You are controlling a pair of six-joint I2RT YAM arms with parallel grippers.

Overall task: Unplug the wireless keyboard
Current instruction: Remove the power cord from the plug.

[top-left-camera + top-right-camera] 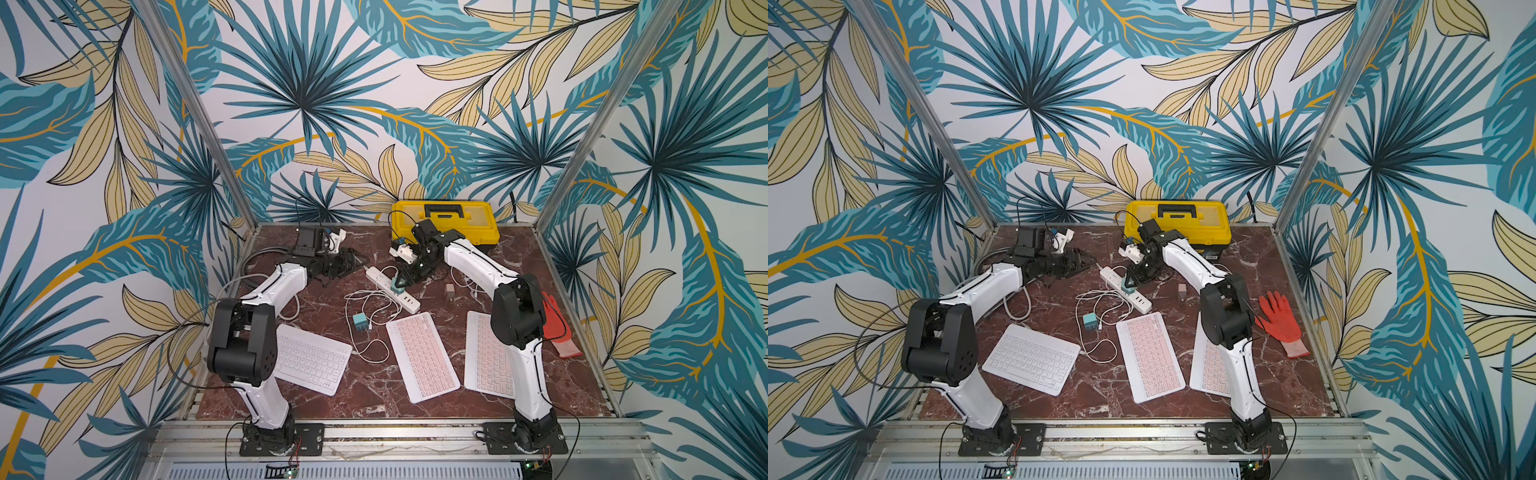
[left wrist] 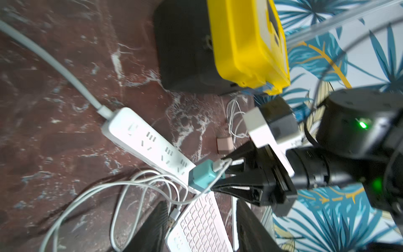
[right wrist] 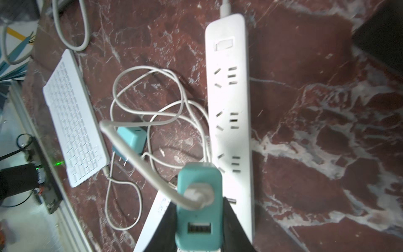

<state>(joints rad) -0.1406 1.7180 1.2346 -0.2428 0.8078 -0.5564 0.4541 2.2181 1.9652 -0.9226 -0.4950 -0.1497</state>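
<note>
A white power strip (image 1: pixel 384 279) lies at mid-table, and a teal charger (image 3: pixel 199 218) stands on its near part. My right gripper (image 3: pixel 199 224) is shut on that charger's sides. A white cable (image 3: pixel 130 157) leaves the charger's top and loops over the table. Whether the prongs sit in the socket is hidden. My left gripper (image 2: pixel 200 209) hovers open near the strip's far end (image 1: pixel 353 262), holding nothing. In the left wrist view the pink keyboard (image 2: pixel 200 227) shows between its fingers, with a loose USB plug (image 2: pixel 173 218) by the keyboard's corner. In both top views the pink keyboard (image 1: pixel 422 357) (image 1: pixel 1148 355) lies in the middle.
A white keyboard (image 1: pixel 309 359) lies front left. Another keyboard (image 1: pixel 484 357) is partly under my right arm. A second teal charger (image 1: pixel 359 321) lies loose among cable loops. A yellow toolbox (image 1: pixel 446 220) stands at the back. There is a beige plug (image 1: pixel 450 291) and a red glove (image 1: pixel 1281 322) at the right.
</note>
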